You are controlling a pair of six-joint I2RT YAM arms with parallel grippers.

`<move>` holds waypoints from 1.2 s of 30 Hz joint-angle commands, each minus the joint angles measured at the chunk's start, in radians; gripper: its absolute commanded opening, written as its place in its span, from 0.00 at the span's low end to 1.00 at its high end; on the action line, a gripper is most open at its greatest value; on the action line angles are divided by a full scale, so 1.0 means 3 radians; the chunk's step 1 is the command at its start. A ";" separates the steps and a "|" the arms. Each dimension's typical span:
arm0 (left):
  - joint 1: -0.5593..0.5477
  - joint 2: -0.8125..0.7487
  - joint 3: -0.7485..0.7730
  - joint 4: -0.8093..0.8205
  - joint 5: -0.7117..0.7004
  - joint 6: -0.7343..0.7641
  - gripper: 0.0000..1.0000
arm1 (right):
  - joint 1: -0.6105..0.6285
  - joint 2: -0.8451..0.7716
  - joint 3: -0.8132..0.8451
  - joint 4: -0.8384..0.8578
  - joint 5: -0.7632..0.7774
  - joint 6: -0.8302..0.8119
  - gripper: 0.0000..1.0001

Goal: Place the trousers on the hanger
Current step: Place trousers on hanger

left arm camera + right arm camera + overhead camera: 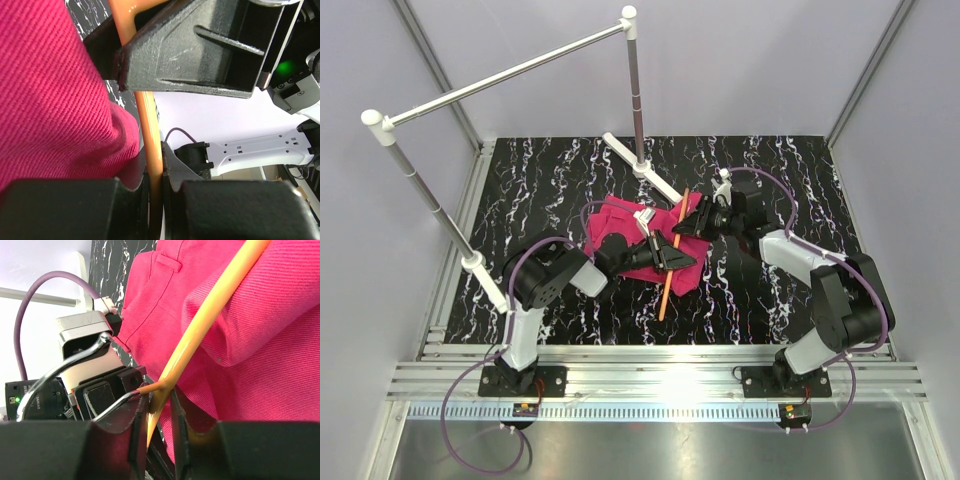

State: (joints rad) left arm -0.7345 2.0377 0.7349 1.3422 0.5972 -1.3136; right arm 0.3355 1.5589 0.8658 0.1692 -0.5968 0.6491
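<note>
The thin orange hanger [665, 295] runs near-to-far between my arms, across the right edge of the crumpled magenta cloth trousers [620, 225], most of which lie on its left side on the black marbled table [770, 300]. My left gripper [154, 165] is clamped on the hanger's bar low down. My right gripper [159, 405] straddles it near the middle by the wire hook, jaws narrow, though I cannot tell if the pads bite. Judgement: both arms reach the hanger, but the cloth is nearer my left.
</note>
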 commanded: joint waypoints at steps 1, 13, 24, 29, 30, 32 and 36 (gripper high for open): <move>-0.0113 0.0085 0.0076 0.1084 0.0141 0.0058 0.00 | 0.0058 0.0040 0.0172 0.0316 -0.0225 -0.0026 0.24; -0.0026 -0.0134 -0.0077 0.1079 0.0198 0.0053 0.53 | 0.0053 -0.0272 0.0126 -0.0067 0.0097 -0.0205 0.00; 0.0219 -0.0554 -0.0328 0.1079 0.0300 0.0012 0.66 | 0.0012 -0.0543 0.0090 -0.0293 0.0338 -0.0302 0.00; 0.0387 -0.0733 -0.0430 0.1069 0.0264 -0.0003 0.67 | 0.0001 -0.0513 0.0009 -0.0232 0.0323 -0.0272 0.00; 0.0418 -0.0753 -0.0445 0.1054 0.0239 0.0007 0.68 | 0.0001 -0.0513 -0.0002 -0.0211 0.0317 -0.0267 0.00; 0.0474 -0.0815 -0.0445 0.0773 0.0193 0.0129 0.68 | -0.0004 -0.0513 -0.0027 -0.0175 0.0312 -0.0246 0.00; 0.0516 -0.1009 -0.0430 0.0043 0.0019 0.0538 0.68 | -0.0009 -0.0528 -0.0033 -0.0150 0.0292 -0.0231 0.00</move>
State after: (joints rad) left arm -0.5827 1.8053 0.6033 1.3014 0.6456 -1.2652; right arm 0.3401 1.4311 0.8520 0.0601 -0.5167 0.5957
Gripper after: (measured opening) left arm 0.679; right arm 0.207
